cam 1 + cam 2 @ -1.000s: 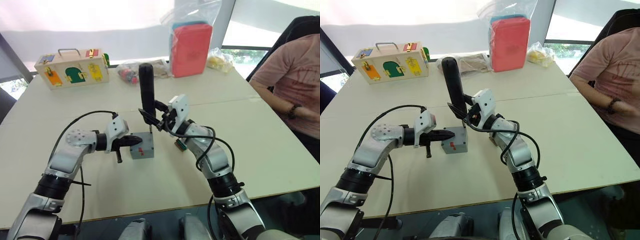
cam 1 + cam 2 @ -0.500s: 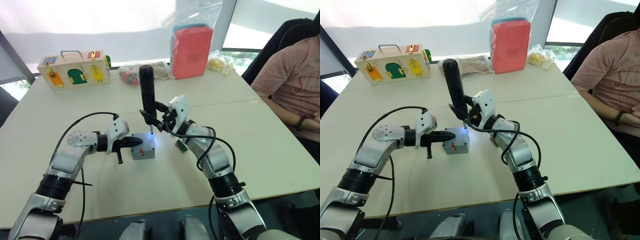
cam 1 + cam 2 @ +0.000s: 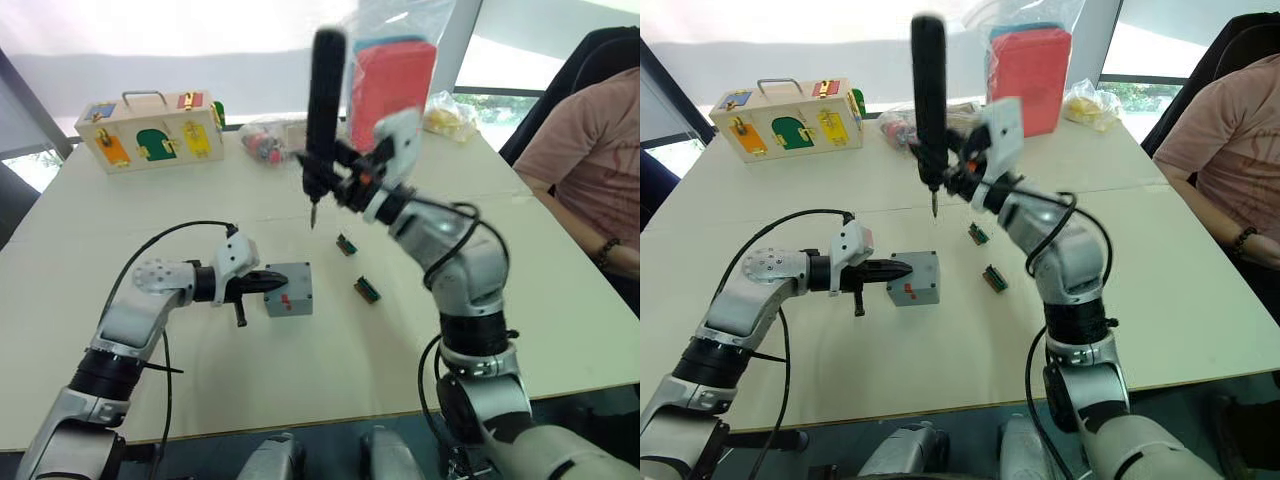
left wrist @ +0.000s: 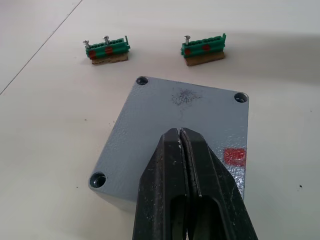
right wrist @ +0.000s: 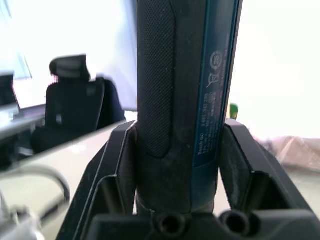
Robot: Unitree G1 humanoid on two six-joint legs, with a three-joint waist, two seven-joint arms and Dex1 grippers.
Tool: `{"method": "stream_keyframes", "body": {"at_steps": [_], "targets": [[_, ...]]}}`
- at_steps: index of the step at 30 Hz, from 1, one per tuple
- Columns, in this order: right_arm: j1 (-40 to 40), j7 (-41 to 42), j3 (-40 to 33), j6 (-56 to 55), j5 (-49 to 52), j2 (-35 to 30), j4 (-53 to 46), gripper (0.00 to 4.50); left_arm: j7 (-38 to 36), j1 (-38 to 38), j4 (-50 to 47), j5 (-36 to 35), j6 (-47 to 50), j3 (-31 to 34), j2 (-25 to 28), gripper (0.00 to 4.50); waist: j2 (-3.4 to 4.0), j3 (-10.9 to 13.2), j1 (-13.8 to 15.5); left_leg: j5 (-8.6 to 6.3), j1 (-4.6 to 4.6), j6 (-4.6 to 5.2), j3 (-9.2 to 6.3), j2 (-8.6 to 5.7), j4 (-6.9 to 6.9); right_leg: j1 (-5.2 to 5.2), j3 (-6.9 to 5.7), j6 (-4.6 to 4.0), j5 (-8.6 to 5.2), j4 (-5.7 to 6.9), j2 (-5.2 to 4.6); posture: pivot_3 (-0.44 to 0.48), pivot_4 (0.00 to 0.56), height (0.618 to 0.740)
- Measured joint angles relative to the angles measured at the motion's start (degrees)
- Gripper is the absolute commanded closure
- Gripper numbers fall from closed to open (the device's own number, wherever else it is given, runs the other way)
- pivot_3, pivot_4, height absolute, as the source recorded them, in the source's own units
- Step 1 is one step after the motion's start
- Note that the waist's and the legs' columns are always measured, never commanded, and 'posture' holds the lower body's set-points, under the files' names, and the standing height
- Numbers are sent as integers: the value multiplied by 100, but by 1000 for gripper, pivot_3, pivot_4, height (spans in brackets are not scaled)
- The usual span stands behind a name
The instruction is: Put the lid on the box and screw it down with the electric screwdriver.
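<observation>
The lid point(image 4: 185, 125) already sits flush on the box point(image 3: 290, 290), near the middle of the worktop point(image 3: 560, 320). The left end effector point(image 4: 181, 145) rests on the lid with its fingers closed together, pinning it. The right end effector point(image 3: 958, 170) is clamped around the screwdriver point(image 3: 929, 90), held upright, well above the box, bit down. In the left wrist view three corner holes show. To screw well, the bit should come down plumb onto one hole while the left arm holds the box from twisting.
</observation>
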Motion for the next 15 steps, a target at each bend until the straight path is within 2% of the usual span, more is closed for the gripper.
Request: {"method": "stream_keyframes", "body": {"at_steps": [2,6,8,9,12,15], "targets": [[-87,-87,-140,555,163,-329,-94,2667,-15,36,-155,-93,134,17,27,4500,-7,15,0,-11,0,19,0,0,1,0,0,0,0,1,-1,0,150,740],[-131,-177,75,2267,130,-1585,122,2667,-106,95,-666,-404,374,267,303,4500,-6,67,-1,-11,-15,20,1,0,1,-13,0,-1,0,1,-10,0,150,740],[-200,-163,392,2811,59,-2079,302,2667,-135,94,-863,-560,486,392,411,4500,2,81,-2,-9,-42,19,3,0,8,-37,-2,-1,0,5,-13,0,150,740],[-298,-64,804,3316,-9,-2610,541,2667,-161,92,-1107,-772,632,568,520,4500,-1,88,-5,5,-80,-5,5,-1,14,-75,-2,-2,1,10,-16,0,150,740],[-368,26,1191,3741,-166,-2966,941,2667,-180,61,-1353,-1073,890,800,639,4500,0,108,-34,14,-90,-19,17,-1,13,-92,1,-1,2,13,-20,0,150,740],[-650,192,1400,4185,-197,-3054,1444,2667,-172,-12,-1591,-1381,1143,952,706,4500,-5,139,-61,14,-90,-20,25,2,15,-95,5,-1,2,19,-18,0,150,740]]}}
